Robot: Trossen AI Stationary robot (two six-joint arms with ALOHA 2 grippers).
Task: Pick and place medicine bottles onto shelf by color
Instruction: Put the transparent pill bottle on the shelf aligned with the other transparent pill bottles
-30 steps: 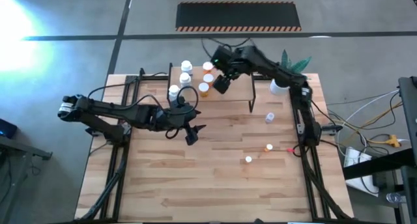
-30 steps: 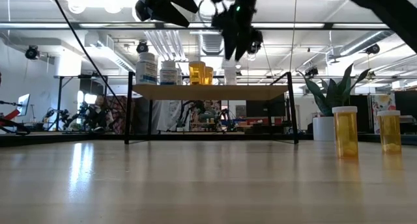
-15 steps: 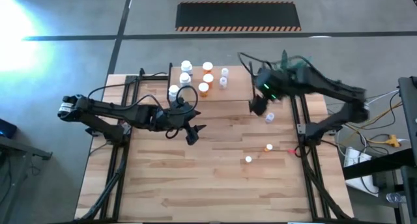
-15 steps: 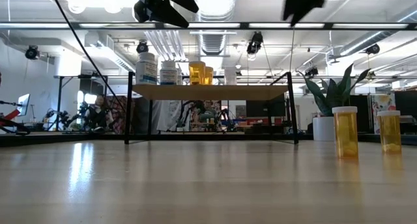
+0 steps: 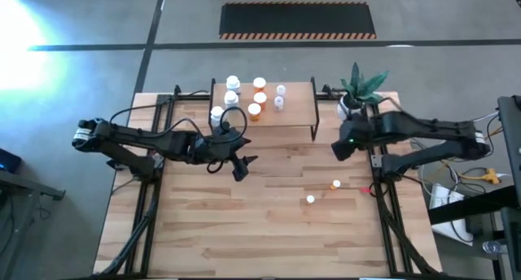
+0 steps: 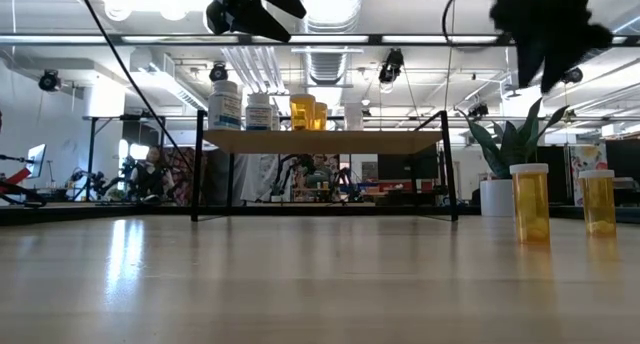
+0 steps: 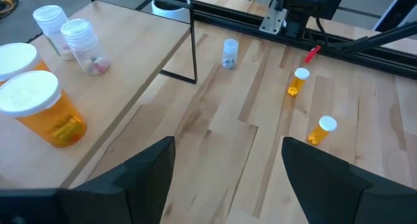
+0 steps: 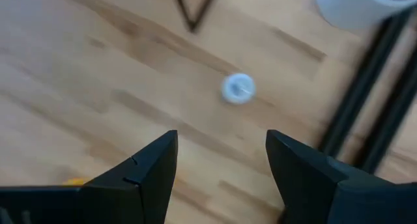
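Both sets of jaws stand parted and empty. The right gripper (image 5: 338, 150) hangs above the small pale clear pill bottle with its white cap (image 8: 237, 88), which stands on the plank tabletop (image 5: 269, 223) between the shelf's black leg and the white plant pot (image 8: 355, 6). The low light-wood shelf on black metal legs (image 5: 297, 109) already carries white, orange and clear bottles in groups.

For a sound pick, centre the fingers over the cap, descend straight, and close low on the body; this bottle looks light and easily tipped. Keep clear of the pot and shelf leg.

Two orange pill bottles (image 5: 334, 184) wait nearer the table's middle. The left gripper (image 5: 238, 168) hovers beside the shelf.
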